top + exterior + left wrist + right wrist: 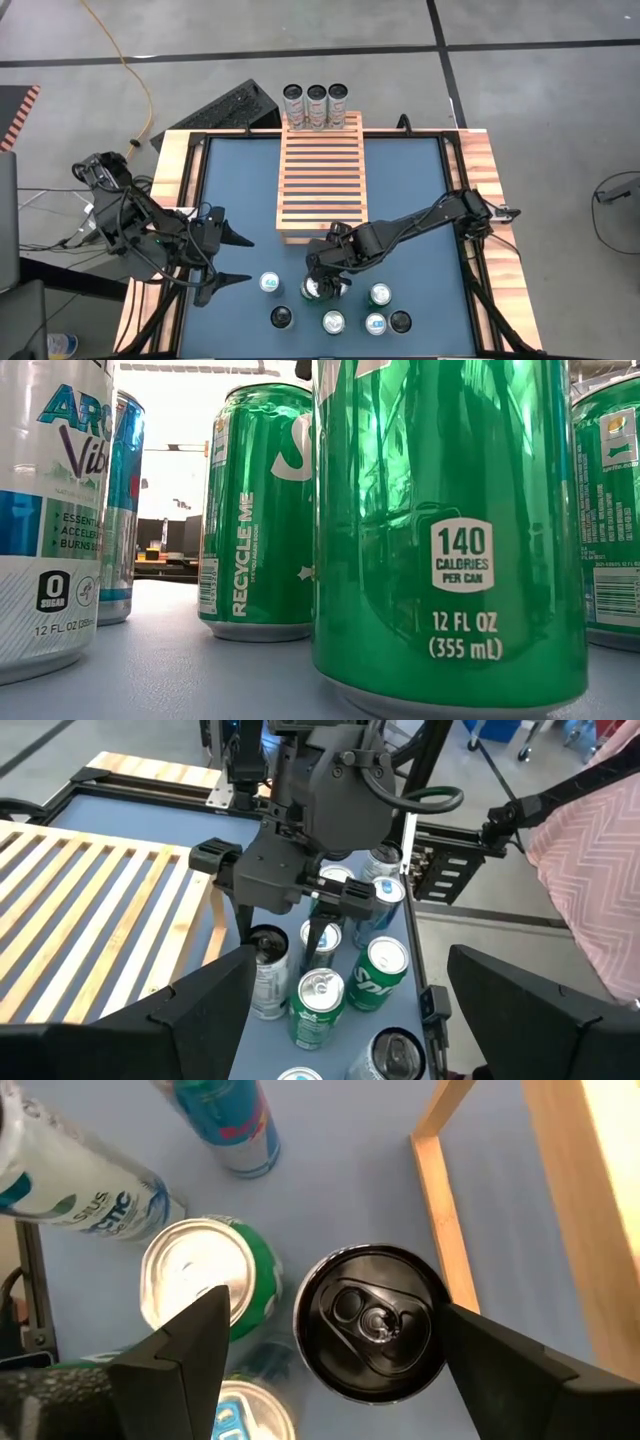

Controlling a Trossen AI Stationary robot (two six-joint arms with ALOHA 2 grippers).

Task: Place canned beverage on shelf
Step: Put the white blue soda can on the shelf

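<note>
Blue tabletop (230,190) carried the shelf (322,180). Right gripper (330,1342) hung spread directly above an upright black-topped can (371,1324), just beside the shelf's near edge; left gripper (238,259) waited open.

Black box (222,108) and yellow cable (128,70) on floor.

Even overhead light, bright glare behind the green can (450,530) (low view), soft shadows
</note>
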